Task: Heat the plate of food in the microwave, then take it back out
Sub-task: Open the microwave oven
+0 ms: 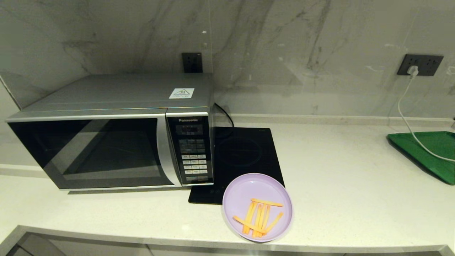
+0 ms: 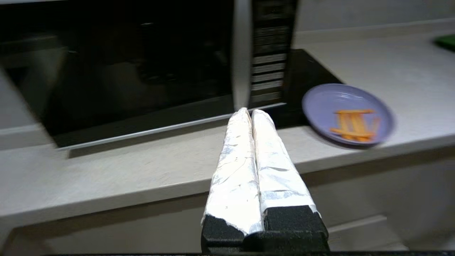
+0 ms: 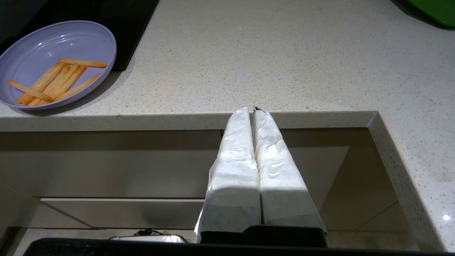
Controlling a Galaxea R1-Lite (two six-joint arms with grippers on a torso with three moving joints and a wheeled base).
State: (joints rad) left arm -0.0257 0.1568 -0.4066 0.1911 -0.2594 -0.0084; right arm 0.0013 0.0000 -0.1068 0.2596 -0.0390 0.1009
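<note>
The large silver-grey microwave (image 1: 110, 131) served as the landmark: it stood on the pale speckled stone surface (image 1: 348, 185) with its long axis running along the marble wall, its dark glass door shut and facing the robot. The word "Panasonic" read clearly above the black button panel, and a small white warning sticker (image 1: 181, 93) with a triangle sat on its top near the right front corner; the smaller print on it could not be read. The round pale lilac plastic plate (image 1: 257, 207) lay just off the microwave's front right corner, partly overlapping the flat black induction hob (image 1: 241, 156) beside the microwave, close to the surface's front edge. Most of its thin orange-yellow sticks (image 1: 258, 217) pointed roughly front to back, with one lying crosswise at their far ends. A green rectangular tray (image 1: 430, 151) sat far to the microwave's right, crossed by a white cable. The left gripper (image 2: 249, 112) hovered before the microwave door's lower right corner, jaws pressed together. The right gripper (image 3: 251, 110) hung off the surface's front edge, right of the plate, jaws together and empty.
</note>
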